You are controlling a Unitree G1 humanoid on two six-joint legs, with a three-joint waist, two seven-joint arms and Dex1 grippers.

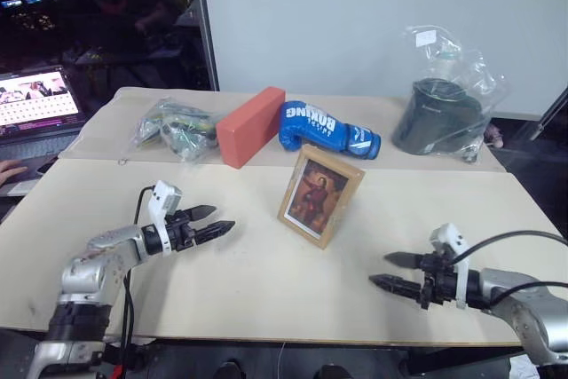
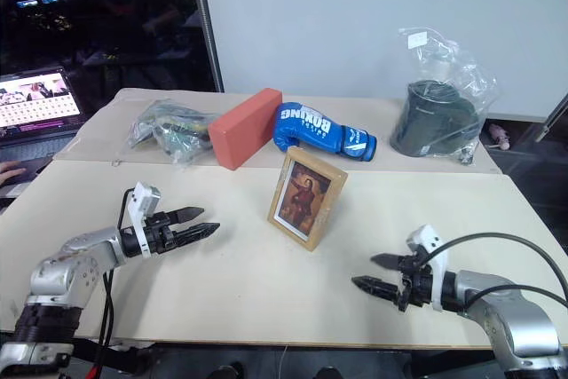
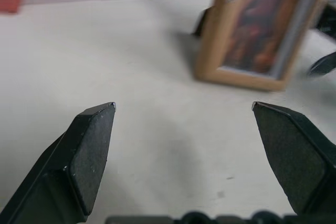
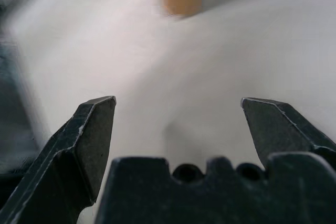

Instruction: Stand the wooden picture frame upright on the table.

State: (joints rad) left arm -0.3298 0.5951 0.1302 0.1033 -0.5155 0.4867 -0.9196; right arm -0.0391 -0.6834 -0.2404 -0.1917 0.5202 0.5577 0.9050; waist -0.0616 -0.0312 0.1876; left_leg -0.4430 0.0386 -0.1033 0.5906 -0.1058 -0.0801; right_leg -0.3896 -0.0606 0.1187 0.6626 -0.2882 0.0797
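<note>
Light-wood is the material of the small rectangular wooden picture frame [image 1: 320, 195], which carries a reddish-brown portrait on its front, and it stands on its lower edge on the large beige table [image 1: 266, 281], leaning a little backward, as if a stand behind supports it; the stand itself I cannot see well. The frame is between the two grippers and somewhat beyond their tips, touched by neither of them. The left gripper [image 1: 214, 220] has its two black fingers spread apart with nothing between them, and it points toward the frame, which is ahead of its jaws with bare table in between. The right gripper [image 1: 388, 271] also has its jaws spread and empty, and it points toward the space in front of the frame, well apart from it. In the left wrist view the frame [image 3: 260, 27] rises upright just past the open fingertips [image 3: 94, 145]. I judge that the main work is done: the frame looks upright and free. What is left, I think, is only to confirm that it remains standing and to take the arms away.
</note>
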